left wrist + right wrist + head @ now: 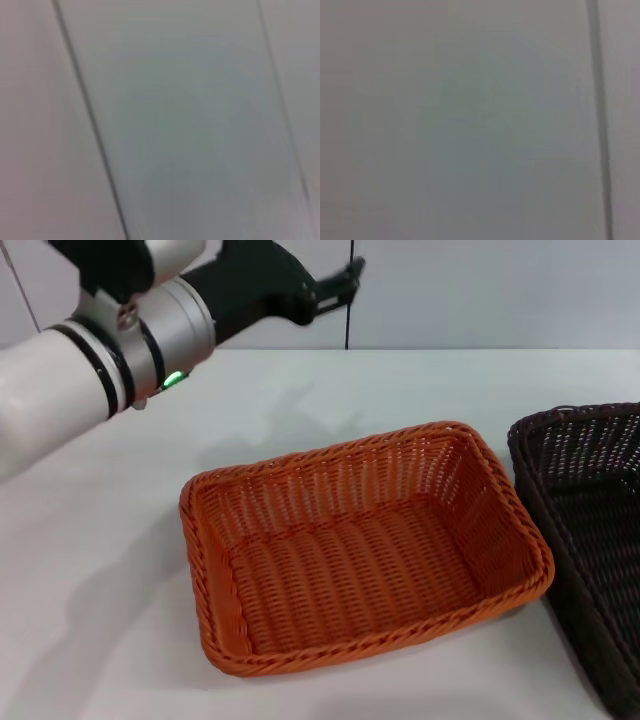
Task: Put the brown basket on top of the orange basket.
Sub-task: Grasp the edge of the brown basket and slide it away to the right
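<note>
Opening stage; no basket grasped. Orange basket (365, 545) sits mid-table; brown basket (590, 530) just beside it at the right edge, partly cropped. Left gripper (340, 285) is raised above the far-middle table area, carrying nothing, finger spacing indiscernible. Right gripper unseen. Next: reach the brown basket's rim.

The orange basket (365, 550) sits on the counter (90, 620) at centre frame of the head view, slightly skewed, its opening upward. The brown basket (590, 530) stands just beside it at the right edge of the frame, partly cut off by that edge, also on the counter; the two rims lie close, contact not discernible. The left pincer (335, 290) hangs in the upper left to upper middle, above the counter's far part, well apart from both baskets. Behind the counter rises a wall (500, 290).
</note>
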You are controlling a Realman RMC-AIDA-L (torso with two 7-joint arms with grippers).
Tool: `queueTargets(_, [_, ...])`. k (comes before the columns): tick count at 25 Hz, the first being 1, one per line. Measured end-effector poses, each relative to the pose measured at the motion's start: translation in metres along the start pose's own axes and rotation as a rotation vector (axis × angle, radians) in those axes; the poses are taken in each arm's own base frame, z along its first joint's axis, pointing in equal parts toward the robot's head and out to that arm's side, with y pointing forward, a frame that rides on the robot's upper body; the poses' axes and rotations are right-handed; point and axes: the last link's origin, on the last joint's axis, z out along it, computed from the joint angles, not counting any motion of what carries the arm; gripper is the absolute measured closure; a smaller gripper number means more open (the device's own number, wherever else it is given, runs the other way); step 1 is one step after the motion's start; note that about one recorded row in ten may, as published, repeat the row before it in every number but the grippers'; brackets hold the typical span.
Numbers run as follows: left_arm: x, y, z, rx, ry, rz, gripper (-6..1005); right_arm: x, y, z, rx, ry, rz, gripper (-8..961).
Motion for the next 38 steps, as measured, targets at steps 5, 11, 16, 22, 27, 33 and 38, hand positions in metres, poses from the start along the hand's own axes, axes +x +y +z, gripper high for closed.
queueTargets(5, [0.002, -0.008, -0.005, 0.087, 0.091, -0.061, 146, -0.028, -0.002, 0.022, -0.097, 0.077, -0.096, 301])
queueTargets(11, [-0.019, -0.037, -0.025, 0.094, 0.372, -0.206, 147, -0.051, -0.006, 0.028, -0.139, 0.106, -0.174, 302])
queueTargets(16, [-0.042, -0.048, -0.051, 0.186, 0.576, -0.221, 147, -0.059, 0.002, 0.029, -0.218, 0.197, -0.266, 303])
queueTargets(22, [-0.050, -0.049, -0.058, 0.243, 0.603, -0.198, 147, -0.069, 0.024, 0.022, -0.470, 0.370, -0.429, 305])
queueTargets(27, [-0.053, -0.050, -0.057, 0.256, 0.599, -0.209, 146, -0.074, 0.033, 0.008, -0.603, 0.464, -0.545, 306])
queueTargets(33, [-0.054, -0.051, -0.054, 0.257, 0.592, -0.216, 146, -0.066, 0.039, -0.006, -0.717, 0.592, -0.694, 307])
queueTargets(38, [-0.059, -0.052, -0.053, 0.273, 0.578, -0.236, 146, -0.053, 0.041, -0.011, -0.765, 0.639, -0.750, 308])
